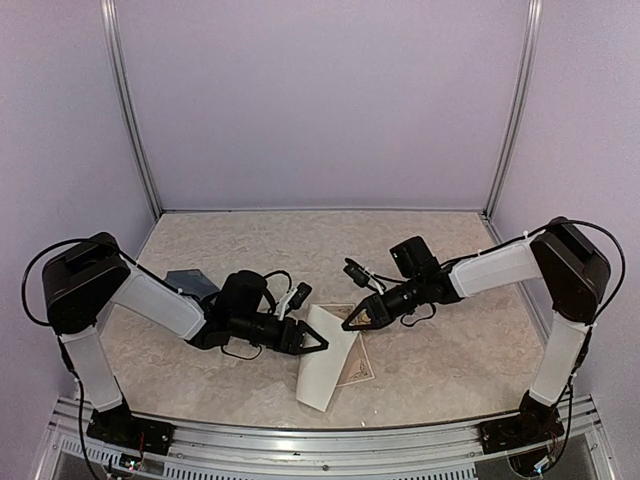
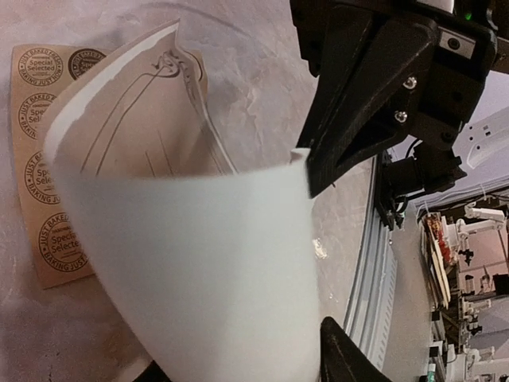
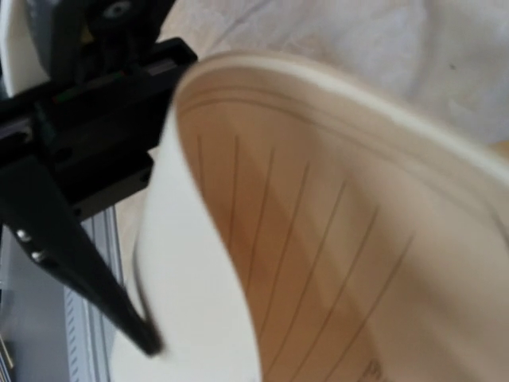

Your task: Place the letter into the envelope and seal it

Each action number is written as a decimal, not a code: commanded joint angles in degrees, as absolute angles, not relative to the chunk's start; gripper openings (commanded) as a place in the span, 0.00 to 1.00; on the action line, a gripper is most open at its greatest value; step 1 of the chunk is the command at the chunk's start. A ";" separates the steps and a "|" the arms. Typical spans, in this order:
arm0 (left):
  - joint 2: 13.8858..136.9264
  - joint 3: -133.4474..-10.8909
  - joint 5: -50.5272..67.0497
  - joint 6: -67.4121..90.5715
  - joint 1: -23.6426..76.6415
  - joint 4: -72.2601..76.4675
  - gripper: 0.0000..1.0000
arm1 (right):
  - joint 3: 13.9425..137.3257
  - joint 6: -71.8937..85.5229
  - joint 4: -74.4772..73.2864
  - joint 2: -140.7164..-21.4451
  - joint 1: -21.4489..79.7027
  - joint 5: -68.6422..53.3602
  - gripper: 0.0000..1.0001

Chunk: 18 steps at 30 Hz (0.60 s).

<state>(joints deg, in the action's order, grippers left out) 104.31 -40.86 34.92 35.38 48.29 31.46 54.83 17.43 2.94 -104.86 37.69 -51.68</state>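
1. Beige on its lined face and white on its back: read the letter (image 1: 325,358) as curled into an open arch between the two tools, above the sticker sheet (image 2: 36,159), mid-fold.
2. Mind the left tool (image 1: 322,346), half open at one edge of the sheet, and the right tool (image 1: 348,325), pinched shut on the opposite corner; do not slacken the right.
3. Close the arch slowly, lined face inward, and line up the edges before any flattening.
4. Avoid pulling the tools apart, for fear of tearing or slipping the thin paper.
5. Lower the bend onto the bench (image 1: 440,250) and crease it there rather than in the air.
6. Leave the slate blue-grey envelope (image 1: 190,283), well apart behind the left arm and partly hidden, until the fold holds.
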 commanded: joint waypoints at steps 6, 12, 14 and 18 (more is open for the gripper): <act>100.13 -38.88 35.83 37.09 47.81 37.10 0.30 | 52.97 20.48 7.64 -98.84 37.16 -52.63 0.00; 91.70 -35.45 34.76 38.02 47.87 37.87 0.27 | 49.00 25.37 9.72 -86.75 37.07 -45.99 0.52; 88.38 -34.77 33.66 38.27 48.12 37.02 0.27 | 45.97 28.18 11.57 -81.80 36.96 -42.50 0.65; 80.96 -34.60 30.06 38.31 49.12 34.05 0.28 | 40.60 31.97 12.97 -72.63 37.39 -32.20 0.80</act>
<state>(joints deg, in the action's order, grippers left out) 87.24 -34.85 33.45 38.13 48.12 34.94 45.23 26.76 10.13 -79.24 37.36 -42.89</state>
